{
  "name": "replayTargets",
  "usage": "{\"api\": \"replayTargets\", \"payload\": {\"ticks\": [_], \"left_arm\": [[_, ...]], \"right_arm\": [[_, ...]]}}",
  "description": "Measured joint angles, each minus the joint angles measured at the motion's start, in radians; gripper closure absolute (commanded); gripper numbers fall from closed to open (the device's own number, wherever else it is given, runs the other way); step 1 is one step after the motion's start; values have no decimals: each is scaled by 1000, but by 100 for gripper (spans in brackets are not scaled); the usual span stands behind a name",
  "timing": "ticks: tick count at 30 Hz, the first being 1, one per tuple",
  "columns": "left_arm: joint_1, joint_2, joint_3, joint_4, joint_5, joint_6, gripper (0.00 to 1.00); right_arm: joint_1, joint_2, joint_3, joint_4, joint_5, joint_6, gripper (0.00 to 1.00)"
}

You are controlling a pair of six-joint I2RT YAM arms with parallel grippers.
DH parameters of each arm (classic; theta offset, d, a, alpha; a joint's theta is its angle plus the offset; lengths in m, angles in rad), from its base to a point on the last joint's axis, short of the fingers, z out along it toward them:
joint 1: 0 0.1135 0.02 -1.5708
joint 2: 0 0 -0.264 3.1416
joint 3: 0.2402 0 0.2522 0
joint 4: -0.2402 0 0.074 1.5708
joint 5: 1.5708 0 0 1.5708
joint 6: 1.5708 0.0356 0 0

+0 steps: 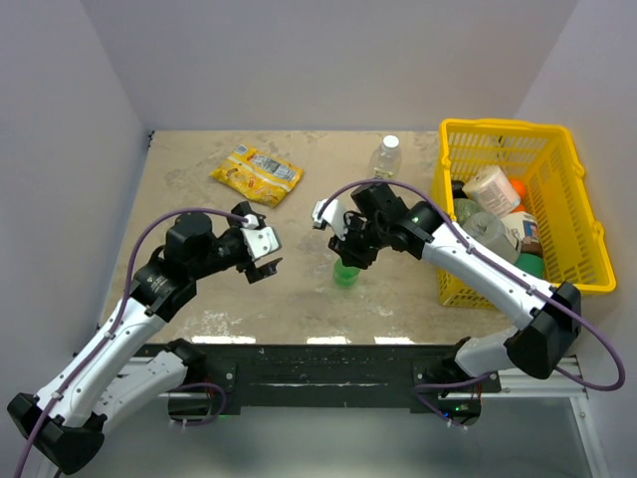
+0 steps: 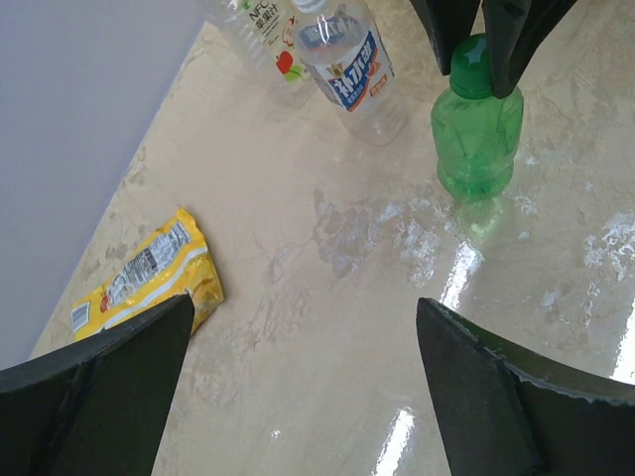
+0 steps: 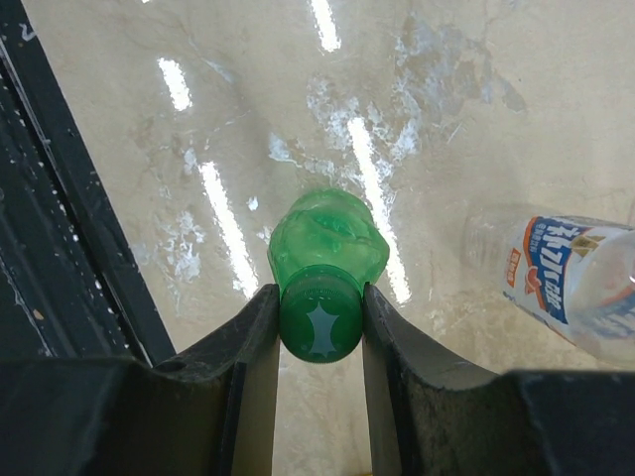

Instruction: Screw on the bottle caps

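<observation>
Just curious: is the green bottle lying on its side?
No, the green bottle stands upright with the right pincer closed on its cap.

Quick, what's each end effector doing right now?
Left end effector: open, empty.
Right end effector: closed on the dark green cap atop the green bottle.

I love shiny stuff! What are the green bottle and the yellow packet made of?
The small green bottle looks like thin, glossy, see-through plastic: the table shows through it. The flat yellow snack packet looks like shiny printed plastic film, crinkled and sealed at its edges; any foil lining can't be seen.
</observation>
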Motion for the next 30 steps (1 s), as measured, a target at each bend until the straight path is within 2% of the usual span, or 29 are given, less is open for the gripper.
{"api": "replayTargets", "payload": {"ticks": [3,6,9,10,12,13,16,30], "left_arm": [[6,0,0,0,3,-2,1],[12,0,-13,11,4,-5,0],[14,0,-20,13,7,-6,1],[15,0,-21,13,8,-6,0],[18,0,-21,14,10,-6,0],[19,0,-22,15,10,-6,0],[19,2,-28,17,15,-6,1],[19,14,-32,37,33,-6,0]], "right_arm": [[0,6,-32,34,3,0,97],[-2,6,-71,69,4,0,90],[-2,7,-101,88,7,0,79],[-2,8,-105,91,7,0,72],[-2,8,-106,100,12,1,66],[-2,8,-106,106,18,1,58],[-2,8,-106,119,30,3,50],[-3,8,-119,142,34,5,47]]}}
